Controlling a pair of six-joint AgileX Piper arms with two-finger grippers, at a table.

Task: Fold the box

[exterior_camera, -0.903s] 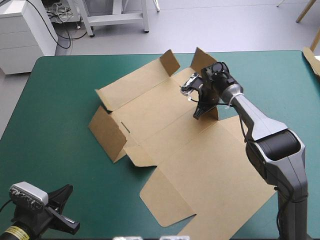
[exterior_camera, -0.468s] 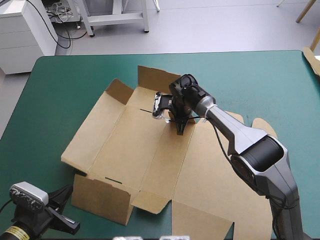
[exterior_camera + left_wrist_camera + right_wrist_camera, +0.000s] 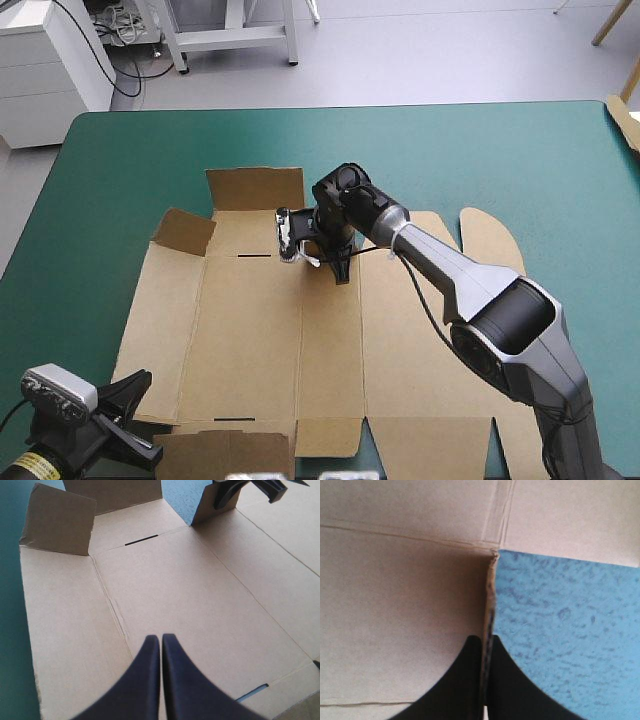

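The brown box lies opened out on the teal-green cover. At the box's far edge the right gripper is clamped on a small upright flap, the board pinched between its fingers. The left gripper, pressed together and empty, hangs over the box's near left part.

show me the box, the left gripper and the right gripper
box [image 3: 250, 330]: high view, on its flat middle panel
left gripper [image 3: 161, 638]: left wrist view, where the shut fingertips meet
right gripper [image 3: 483, 640]: right wrist view, between fingertips pinching a flap edge
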